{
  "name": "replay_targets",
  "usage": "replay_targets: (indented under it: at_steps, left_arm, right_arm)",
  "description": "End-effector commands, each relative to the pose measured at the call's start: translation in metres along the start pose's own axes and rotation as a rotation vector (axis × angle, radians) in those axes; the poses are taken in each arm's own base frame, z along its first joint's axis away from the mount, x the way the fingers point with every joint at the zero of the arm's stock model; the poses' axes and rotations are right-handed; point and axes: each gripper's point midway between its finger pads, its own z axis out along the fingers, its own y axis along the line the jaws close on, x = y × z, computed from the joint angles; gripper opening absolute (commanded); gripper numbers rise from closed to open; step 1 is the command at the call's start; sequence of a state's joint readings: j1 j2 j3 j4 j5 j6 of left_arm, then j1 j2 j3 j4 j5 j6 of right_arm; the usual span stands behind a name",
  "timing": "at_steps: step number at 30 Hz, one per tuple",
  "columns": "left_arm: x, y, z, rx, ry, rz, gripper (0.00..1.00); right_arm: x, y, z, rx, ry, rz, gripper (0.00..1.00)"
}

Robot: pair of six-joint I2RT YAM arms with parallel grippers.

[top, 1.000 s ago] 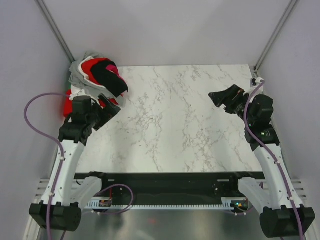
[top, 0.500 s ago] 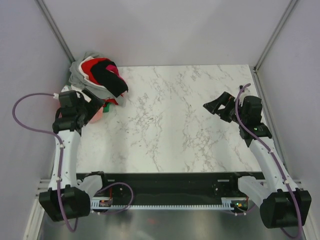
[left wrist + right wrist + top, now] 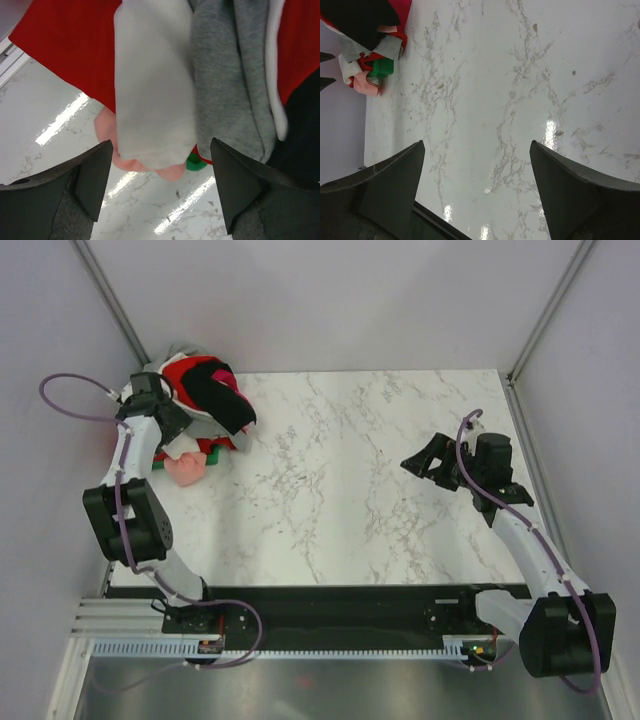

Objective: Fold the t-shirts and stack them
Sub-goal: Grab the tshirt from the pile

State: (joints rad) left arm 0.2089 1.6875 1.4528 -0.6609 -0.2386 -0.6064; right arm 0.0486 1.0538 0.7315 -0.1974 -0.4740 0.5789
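- The t-shirts point(image 3: 200, 390) lay in 1 unsorted heap at the far-left corner of the table point(image 3: 360, 490), with none folded. The step in hand was judged to be drawing 1 garment out of that heap.
- The left gripper point(image 3: 160, 147) hung at the heap's near edge with its fingers spread wide and clamping nothing. A white fold point(image 3: 150, 90) and the grey t-shirt point(image 3: 225, 75) lay in line between them.
- Red cloth point(image 3: 70, 45), a pink lobe point(image 3: 107, 135), a green scrap point(image 3: 192, 161) and black cloth point(image 3: 300, 135) crowded the same spot. A deep bite there would likely take 2 or more garments.
- Recommended: close on 1 outer layer only. The white fold looked the freest. Pinch it shallowly near its lower edge, lift slowly, and draw it toward the open marble while watching for trailing cloth.
- The right gripper point(image 3: 476, 145) hung over the right half of the table, well apart from the heap, with its fingers released and empty. It appeared well placed to take a 2nd corner once a garment is spread.
- Risk noted: the heap sat against the table's corner, so a sideways drag could tip garments over that edge.
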Motion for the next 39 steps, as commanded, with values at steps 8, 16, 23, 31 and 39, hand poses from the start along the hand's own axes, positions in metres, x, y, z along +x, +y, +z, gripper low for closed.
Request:
replay_targets:
  at_steps: [8,16,23,31,39]
  left_arm:
    - [-0.023,0.019,0.031,-0.108,-0.012,0.041,0.78]
    - [-0.059,-0.013,-0.006,0.049,-0.122,0.034,0.76]
    - [-0.072,-0.069,0.009,0.116,-0.141,0.064,0.76]
    - [-0.111,-0.101,0.025,0.114,-0.219,0.041,0.72]
    - [-0.099,-0.035,0.029,-0.102,-0.241,0.026,0.65]
  right_arm:
    - [0.008,-0.019,0.026,0.008,0.058,-0.046,0.92]
    - [0.015,-0.023,0.029,0.014,0.062,-0.041,0.92]
    - [0.021,-0.026,0.035,0.023,0.078,-0.039,0.9]
    - [0.027,-0.037,0.038,0.06,0.102,-0.049,0.9]
    - [0.037,-0.045,0.047,0.078,0.135,-0.052,0.89]
